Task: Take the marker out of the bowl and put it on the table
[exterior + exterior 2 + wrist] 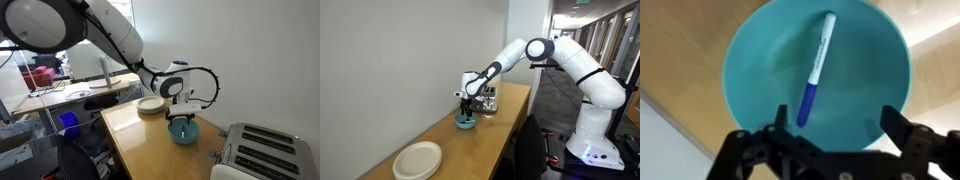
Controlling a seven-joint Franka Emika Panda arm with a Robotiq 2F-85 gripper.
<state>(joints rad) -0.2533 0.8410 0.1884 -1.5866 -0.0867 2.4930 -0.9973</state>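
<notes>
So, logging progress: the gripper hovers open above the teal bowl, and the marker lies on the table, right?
No: the wrist view shows the marker lying inside the teal bowl, not on the table. The gripper does hover open above the bowl.

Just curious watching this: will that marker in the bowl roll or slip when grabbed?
The marker looks slim and straight, so probably stiff and light. Round-bodied, it may roll inside the curved bowl if nudged. Its smooth barrel might slip.

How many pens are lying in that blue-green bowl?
1. A single marker lies slanted across the teal bowl, blue end toward the bottom of the wrist view. The bowl's lowest edge is covered there, so anything tiny could be hidden.
</notes>
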